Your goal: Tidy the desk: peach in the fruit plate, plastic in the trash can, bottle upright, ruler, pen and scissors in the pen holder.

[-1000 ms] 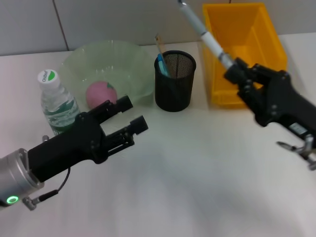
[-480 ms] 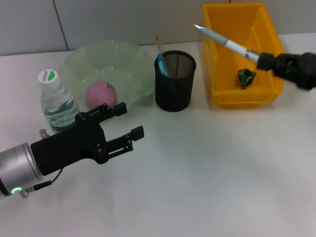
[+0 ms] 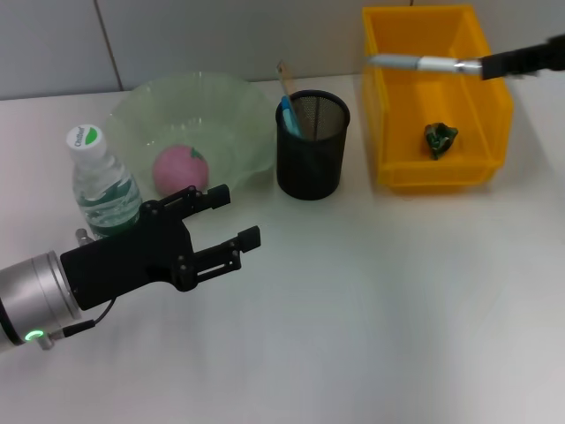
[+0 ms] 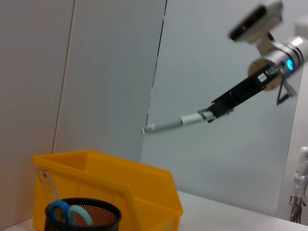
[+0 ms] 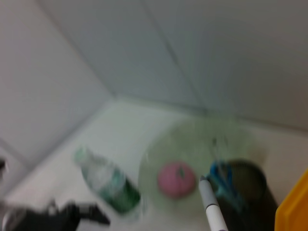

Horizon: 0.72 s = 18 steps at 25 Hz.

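The right gripper (image 3: 494, 64) is clamped on the pen (image 3: 410, 62), holding it level above the yellow trash can (image 3: 388, 115), beside the pen holder (image 3: 312, 146). The pen step is under way; next the pen must swing over the holder, tip downward, and descend among what look like scissors and ruler. The left gripper (image 3: 231, 221) hovers with jaws apart, holding nothing, in front of the holder.

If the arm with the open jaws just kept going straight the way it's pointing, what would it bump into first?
Probably the black mesh pen holder. The left gripper points up and to the right toward it across bare white table; depth is hard to judge, so it might pass just in front.
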### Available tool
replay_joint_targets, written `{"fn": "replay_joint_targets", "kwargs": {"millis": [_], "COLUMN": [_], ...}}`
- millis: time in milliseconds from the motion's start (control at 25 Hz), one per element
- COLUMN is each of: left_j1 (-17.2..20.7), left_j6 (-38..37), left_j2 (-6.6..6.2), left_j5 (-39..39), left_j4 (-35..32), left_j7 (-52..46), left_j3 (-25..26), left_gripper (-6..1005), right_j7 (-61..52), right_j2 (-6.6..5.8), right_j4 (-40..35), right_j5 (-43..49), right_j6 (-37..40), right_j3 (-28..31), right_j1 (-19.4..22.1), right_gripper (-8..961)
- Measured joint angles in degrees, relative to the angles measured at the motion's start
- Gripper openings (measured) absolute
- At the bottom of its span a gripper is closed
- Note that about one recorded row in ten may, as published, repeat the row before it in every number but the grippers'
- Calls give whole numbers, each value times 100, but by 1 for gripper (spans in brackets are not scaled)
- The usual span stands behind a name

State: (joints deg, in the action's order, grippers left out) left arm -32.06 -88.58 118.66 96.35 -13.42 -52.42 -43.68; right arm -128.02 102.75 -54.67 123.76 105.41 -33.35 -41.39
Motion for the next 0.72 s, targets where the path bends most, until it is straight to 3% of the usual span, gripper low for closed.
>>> {"fn": "replay_joint_targets", "kwargs": {"millis": [120,240,280,360,520,680,720], "left_j1": [-12,-3,9,11,18,24,24], "left_j6": [-10,-9,0,4,17,17,17], "left_j2": [7,8,8,8,11,15,15], "left_j5": [-1,-2,0,2,-1,-2,-2], "left_j4": [-1,-2,3,11,41,51,52], "left_j7": [7,4,4,3,14,20,21], "left_j3": [-7,-12,-15,-16,12,27,26], "left_gripper": [750,750,750,750,750,750,750], "right_j7": [-345,-589,-746,-777,-789,-837,-837], "right_j2": [-157,-194,-205,-199,-102,90,90], "right_j4": [15,5,78,132,489,903,903], "right_j5": [691,1571,2253,2480,3151,3468,3468], "right_j6": [166,222,240,228,7,-529,-529], "right_j3": [-301,-435,-566,-622,-988,-1523,-1523], "right_j1": [-612,-1269,-1741,-1917,-2601,-3000,-3000], "right_gripper": [131,131,131,132,132,132,132]}}
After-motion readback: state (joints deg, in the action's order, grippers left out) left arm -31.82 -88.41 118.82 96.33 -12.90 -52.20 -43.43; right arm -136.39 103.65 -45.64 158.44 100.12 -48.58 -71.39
